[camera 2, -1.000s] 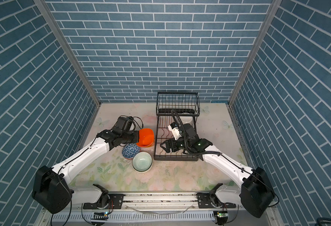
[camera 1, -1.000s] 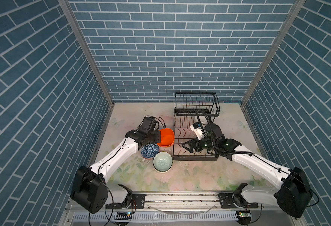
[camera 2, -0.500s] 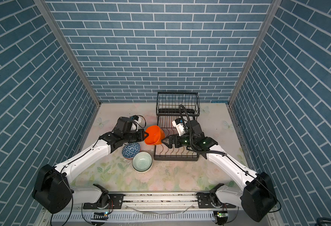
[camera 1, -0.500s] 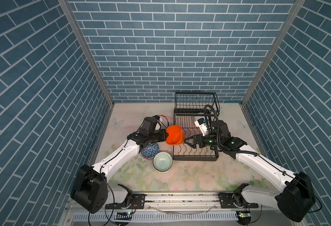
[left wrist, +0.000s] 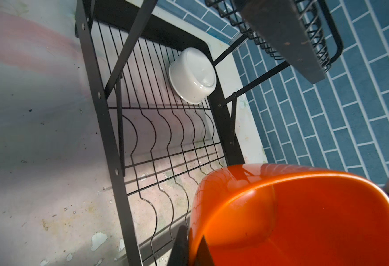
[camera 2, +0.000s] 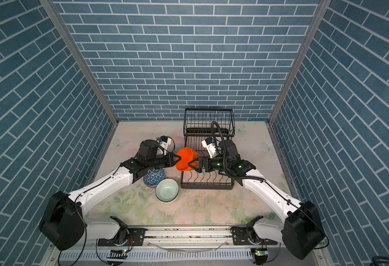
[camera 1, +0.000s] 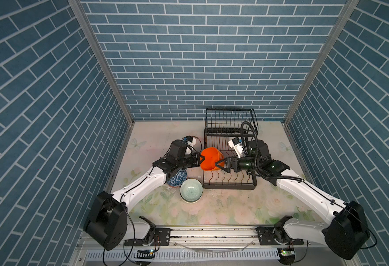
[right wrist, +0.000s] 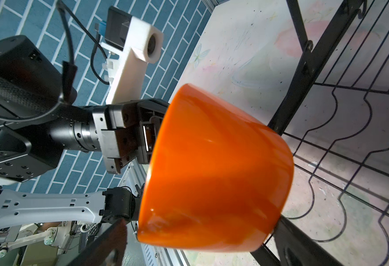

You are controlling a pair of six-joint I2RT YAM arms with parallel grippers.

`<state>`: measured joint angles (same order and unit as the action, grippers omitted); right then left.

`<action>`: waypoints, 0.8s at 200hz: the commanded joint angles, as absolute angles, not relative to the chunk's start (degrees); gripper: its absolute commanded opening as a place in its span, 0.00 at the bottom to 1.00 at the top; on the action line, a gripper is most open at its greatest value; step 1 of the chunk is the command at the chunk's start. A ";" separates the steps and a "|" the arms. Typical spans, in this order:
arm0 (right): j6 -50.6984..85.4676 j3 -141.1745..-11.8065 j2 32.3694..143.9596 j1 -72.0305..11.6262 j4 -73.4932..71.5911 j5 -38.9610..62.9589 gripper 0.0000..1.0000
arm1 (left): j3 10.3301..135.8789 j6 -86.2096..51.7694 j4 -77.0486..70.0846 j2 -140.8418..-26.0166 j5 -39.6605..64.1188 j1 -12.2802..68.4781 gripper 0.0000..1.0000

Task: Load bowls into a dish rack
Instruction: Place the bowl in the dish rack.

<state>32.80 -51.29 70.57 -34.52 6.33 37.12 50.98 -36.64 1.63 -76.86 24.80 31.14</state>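
Pinching glossy orange ceramic bowl [camera 1: 210, 159] by the rim in left gripper [camera 1: 202, 158], tilted above black wire dish rack [camera 1: 230, 184] at its left edge. Spreading right gripper [camera 1: 220, 164] jaws wide beside it. Cradling one overturned white ceramic bowl [left wrist: 192, 74] in the rack's far lower tray.

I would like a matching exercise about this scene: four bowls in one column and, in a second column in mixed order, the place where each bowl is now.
Column one
1. round orange glossy bowl
2. round plain white ceramic bowl
3. round pale mint green ceramic bowl
4. round blue-and-white geometric-patterned bowl

Column two
A. on the table, partly hidden under the left arm
B. off the table, tilted, rim pinched by the left gripper
C. inside the lower tray of the black wire dish rack
D. open side up on the table, near the rack's front corner

Pairs: 1-B; 2-C; 3-D; 4-A
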 commanded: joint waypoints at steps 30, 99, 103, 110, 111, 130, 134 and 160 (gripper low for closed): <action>35.90 -53.96 71.81 -34.20 2.54 39.55 0.93 | 50.27 -37.88 -4.82 -78.07 26.81 31.98 0.00; 37.09 -53.70 73.06 -34.11 -0.39 40.77 0.83 | 50.10 -38.28 -5.88 -79.25 26.20 32.61 0.00; 37.09 -53.70 73.06 -34.15 -0.52 40.86 0.82 | 50.10 -38.32 -5.89 -79.34 26.24 32.61 0.00; 37.09 -53.57 72.96 -34.10 -0.60 40.94 0.80 | 50.14 -38.32 -5.79 -79.39 26.09 32.69 0.00; 37.09 -53.59 72.95 -34.10 -0.65 40.95 0.79 | 50.16 -38.32 -5.75 -79.38 26.05 32.65 0.00; 36.87 -53.36 72.56 -34.10 -0.80 40.77 0.74 | 50.27 -38.23 -5.76 -79.65 26.02 32.63 0.01; 36.83 -53.27 72.47 -34.10 -0.84 40.70 0.73 | 50.27 -38.22 -5.80 -79.76 26.06 32.61 0.02; 36.56 -52.83 71.83 -34.10 -0.71 40.11 0.71 | 50.45 -38.23 -5.80 -80.07 26.15 32.61 0.04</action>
